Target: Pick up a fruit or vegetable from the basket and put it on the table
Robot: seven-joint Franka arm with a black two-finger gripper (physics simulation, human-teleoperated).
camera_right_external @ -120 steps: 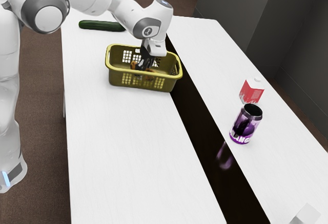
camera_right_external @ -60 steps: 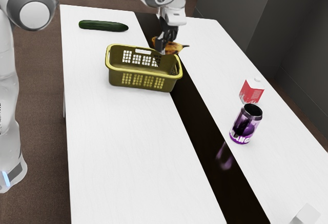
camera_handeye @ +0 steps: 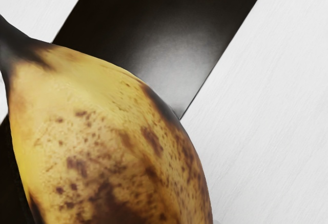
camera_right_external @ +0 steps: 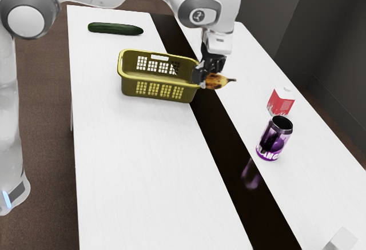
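A ripe banana (camera_handeye: 102, 142) is seen, yellow and heavily mottled with brown, its stem end blackened. It is gripped between the jaws of the black gripper (camera_right_external: 208, 76), with the stem pointed toward the exterior view's right. It is held over the dark strip (camera_right_external: 229, 164) of the table, just beyond the basket's end; whether the rim is touched cannot be told.

Compared with the earlier frame, where it is shown behind the basket's far rim, the banana is now carried nearer the camera and farther to the exterior view's right. The yellow-green basket (camera_right_external: 157, 90) is left unmoved.

The white table (camera_right_external: 137, 170) is divided lengthwise by the strip. A cucumber (camera_right_external: 115, 29) is laid near its far left corner; a red-and-white carton (camera_right_external: 281, 102) and a purple can (camera_right_external: 274, 139) are placed toward its right edge. Brown floor and dark grey walls are seen around.
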